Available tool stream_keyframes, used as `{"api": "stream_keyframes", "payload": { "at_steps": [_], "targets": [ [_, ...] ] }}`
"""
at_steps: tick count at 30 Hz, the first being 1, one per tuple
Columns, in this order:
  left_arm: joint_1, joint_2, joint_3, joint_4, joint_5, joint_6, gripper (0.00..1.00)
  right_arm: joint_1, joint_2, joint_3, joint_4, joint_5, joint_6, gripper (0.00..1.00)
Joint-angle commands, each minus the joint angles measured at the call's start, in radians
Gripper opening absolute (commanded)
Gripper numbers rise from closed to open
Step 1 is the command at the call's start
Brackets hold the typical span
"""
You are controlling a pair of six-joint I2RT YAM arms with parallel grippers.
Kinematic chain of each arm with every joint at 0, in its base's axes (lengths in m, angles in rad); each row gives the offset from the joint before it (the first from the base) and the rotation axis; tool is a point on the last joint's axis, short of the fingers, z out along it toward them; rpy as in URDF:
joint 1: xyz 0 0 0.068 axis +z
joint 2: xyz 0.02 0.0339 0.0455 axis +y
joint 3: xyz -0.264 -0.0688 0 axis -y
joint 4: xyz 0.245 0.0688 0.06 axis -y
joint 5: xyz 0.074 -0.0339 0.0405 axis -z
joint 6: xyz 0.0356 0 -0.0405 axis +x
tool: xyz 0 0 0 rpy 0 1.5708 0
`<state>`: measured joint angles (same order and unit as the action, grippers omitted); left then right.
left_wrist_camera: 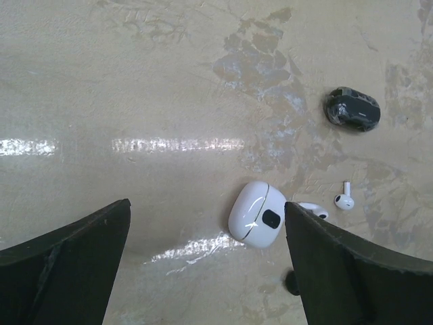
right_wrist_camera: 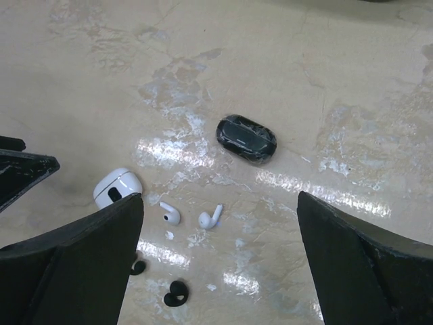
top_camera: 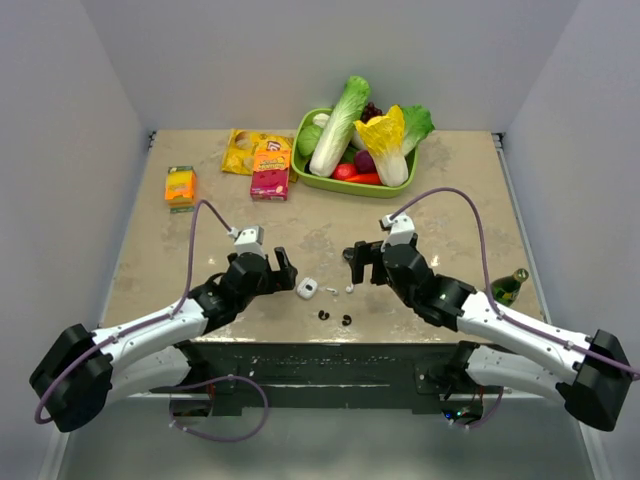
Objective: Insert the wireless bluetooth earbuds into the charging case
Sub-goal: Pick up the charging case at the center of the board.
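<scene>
Currently | I see both jaws apart, empty | left gripper [top_camera: 286, 270] faces small white glossy rounded charging case [top_camera: 307, 290], probably to steady it | two tiny white stemmed earbuds [right_wrist_camera: 170, 214] lie loose at case's 3 o'clock | right gripper [top_camera: 358, 262] near, likely for pickup

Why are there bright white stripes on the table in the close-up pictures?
Left wrist view: glare streaks across the glossy table, and the charging case shines too. Right wrist view: bright patches beside the dark case. Top view: fainter glare on the table.
</scene>
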<state>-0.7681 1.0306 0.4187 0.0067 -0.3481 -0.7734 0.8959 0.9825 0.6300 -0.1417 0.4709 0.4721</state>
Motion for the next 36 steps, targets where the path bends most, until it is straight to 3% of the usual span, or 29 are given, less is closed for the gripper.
{"api": "stream_keyframes", "payload": {
  "at_steps": [1, 5, 12, 19, 36],
  "targets": [
    [-0.008, 0.022, 0.063, 0.077, 0.026, 0.072, 1.00, 0.001, -0.086, 0.039, -0.002, 0.012, 0.020, 0.98],
    [-0.046, 0.127, 0.182, 0.041, -0.023, 0.118, 1.00, 0.001, -0.185, 0.072, -0.058, 0.037, 0.028, 0.98],
    [-0.123, 0.462, 0.518, -0.089, -0.092, 0.178, 1.00, 0.001, -0.291, 0.146, -0.150, 0.074, 0.039, 0.98],
    [-0.123, 0.525, 0.552, -0.022, -0.065, 0.169, 1.00, 0.001, -0.369, 0.134, -0.205, 0.130, 0.017, 0.98],
    [-0.140, 0.822, 0.808, -0.171, -0.075, 0.115, 0.96, 0.001, -0.410, 0.157, -0.216, 0.186, 0.013, 0.98]
  ]
}}
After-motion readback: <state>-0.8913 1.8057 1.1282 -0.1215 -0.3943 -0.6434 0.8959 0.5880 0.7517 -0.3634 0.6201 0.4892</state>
